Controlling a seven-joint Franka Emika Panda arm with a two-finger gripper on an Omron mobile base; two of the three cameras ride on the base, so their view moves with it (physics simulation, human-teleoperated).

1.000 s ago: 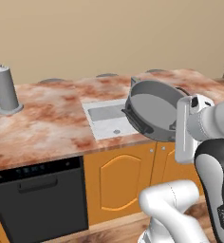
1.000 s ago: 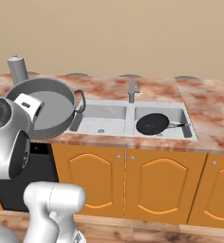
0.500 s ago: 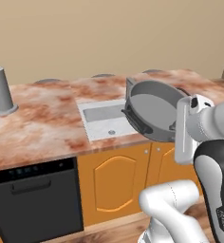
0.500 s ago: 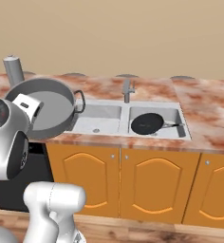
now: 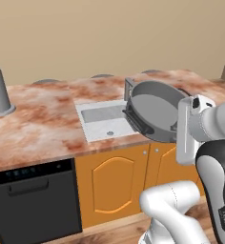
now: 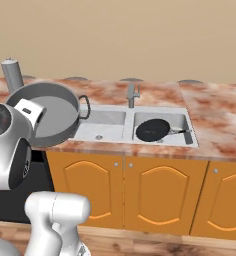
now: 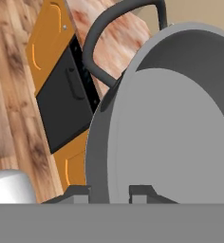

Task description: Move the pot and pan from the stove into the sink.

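- Pot (image 5: 155, 110) held tilted on edge in the air, in front of the counter (image 6: 215, 120), short of the sink (image 6: 132, 127).
- Gripper (image 7: 110, 192) clamped on the pot's rim, one fingertip (image 7: 138, 192) inside, one outside.
- Pan (image 6: 152, 130) lay in the sink's right basin.

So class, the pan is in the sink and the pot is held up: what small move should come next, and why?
Probably carry the pot forward toward the sink's empty basin before lowering. The tool is clamped on the pot's rim, holding it tilted in front of the counter, short of the sink. The pan already lies in the other basin, so the free one looks like the better target.
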